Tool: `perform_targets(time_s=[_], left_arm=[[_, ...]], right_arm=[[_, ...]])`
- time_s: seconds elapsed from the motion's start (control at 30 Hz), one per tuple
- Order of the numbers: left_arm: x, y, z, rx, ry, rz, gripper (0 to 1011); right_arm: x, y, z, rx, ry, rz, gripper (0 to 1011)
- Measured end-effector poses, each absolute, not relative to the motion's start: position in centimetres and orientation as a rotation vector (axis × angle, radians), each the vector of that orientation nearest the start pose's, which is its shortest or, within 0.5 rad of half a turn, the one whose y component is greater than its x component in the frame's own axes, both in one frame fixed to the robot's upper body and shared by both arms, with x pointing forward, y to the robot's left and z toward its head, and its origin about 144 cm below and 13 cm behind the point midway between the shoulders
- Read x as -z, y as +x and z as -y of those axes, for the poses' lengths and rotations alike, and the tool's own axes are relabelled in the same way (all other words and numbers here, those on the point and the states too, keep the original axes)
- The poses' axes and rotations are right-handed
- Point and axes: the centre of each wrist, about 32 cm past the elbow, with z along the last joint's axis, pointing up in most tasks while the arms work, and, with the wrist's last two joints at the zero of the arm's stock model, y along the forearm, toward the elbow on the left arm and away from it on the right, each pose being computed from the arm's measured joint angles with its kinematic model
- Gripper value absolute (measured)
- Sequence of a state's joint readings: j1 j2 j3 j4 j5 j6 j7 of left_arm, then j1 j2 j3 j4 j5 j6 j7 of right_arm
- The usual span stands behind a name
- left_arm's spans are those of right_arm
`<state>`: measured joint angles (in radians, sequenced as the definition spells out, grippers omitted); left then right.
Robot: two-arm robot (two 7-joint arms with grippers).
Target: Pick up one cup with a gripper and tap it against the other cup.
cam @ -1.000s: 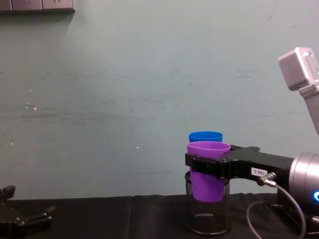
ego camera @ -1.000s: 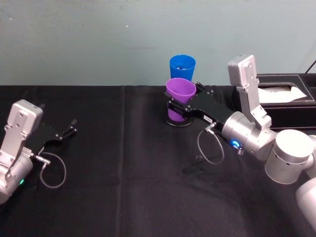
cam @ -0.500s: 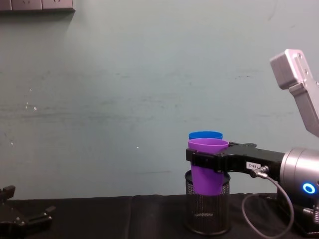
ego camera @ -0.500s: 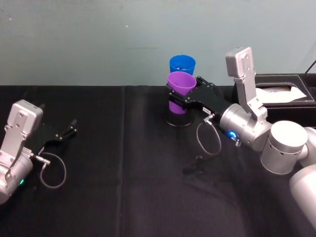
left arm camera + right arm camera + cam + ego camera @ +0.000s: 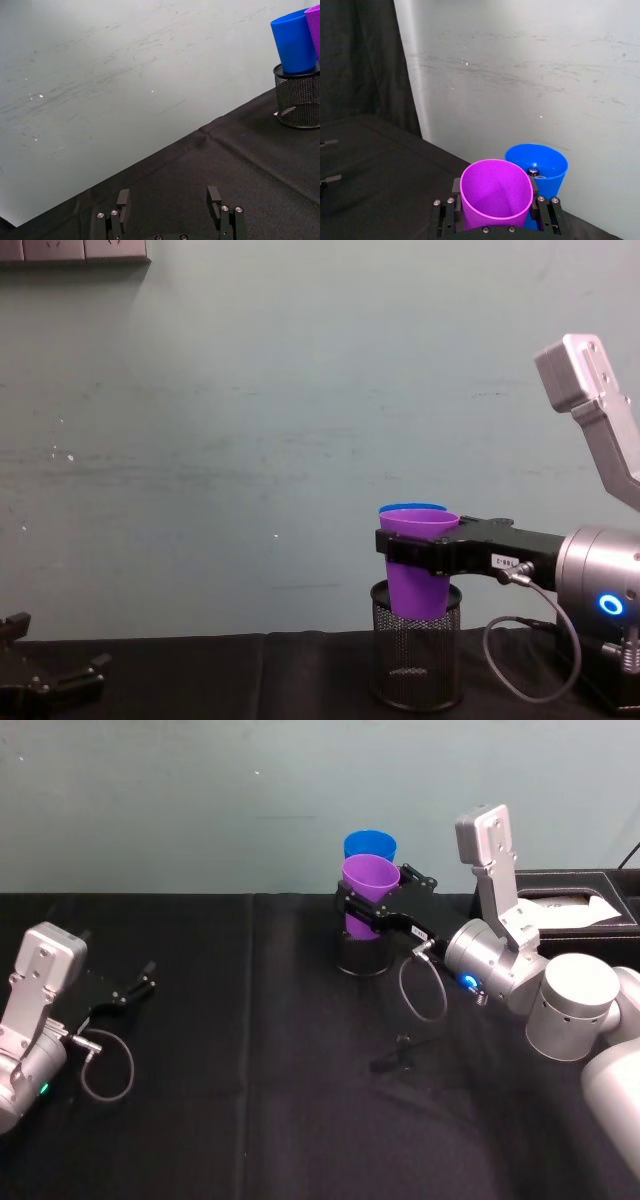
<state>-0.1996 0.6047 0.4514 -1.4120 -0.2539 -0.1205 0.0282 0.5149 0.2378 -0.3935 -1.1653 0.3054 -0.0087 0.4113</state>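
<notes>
Purple cup [image 5: 367, 886] clamped by right gripper [image 5: 366, 912], held over black mesh holder [image 5: 360, 958], just beside blue cup [image 5: 370, 845] standing on top of holder; contact not discernible. Left gripper [image 5: 140, 982] parked open on counter [image 5: 250, 1070], far left.

black-clothed table [image 5: 250, 1100] — mesh holder [image 5: 415, 665], tissue box [image 5: 602, 940]
</notes>
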Motion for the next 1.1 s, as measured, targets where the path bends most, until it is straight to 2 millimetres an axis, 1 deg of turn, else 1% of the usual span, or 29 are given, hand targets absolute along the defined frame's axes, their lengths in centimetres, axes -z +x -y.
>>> perform_targets(time_s=[0.57,1.1], left_arm=[[-113.98,48.86,-30.97,-1.248,0.304,0.285,1000],[-113.98,48.86,-30.96,-1.248,0.304,0.285,1000]], right_arm=[[-120.13,59.24,21.29,0.912,-0.031,0.077,736],[-120.20,59.71,21.30,0.919,-0.027,0.052,736]])
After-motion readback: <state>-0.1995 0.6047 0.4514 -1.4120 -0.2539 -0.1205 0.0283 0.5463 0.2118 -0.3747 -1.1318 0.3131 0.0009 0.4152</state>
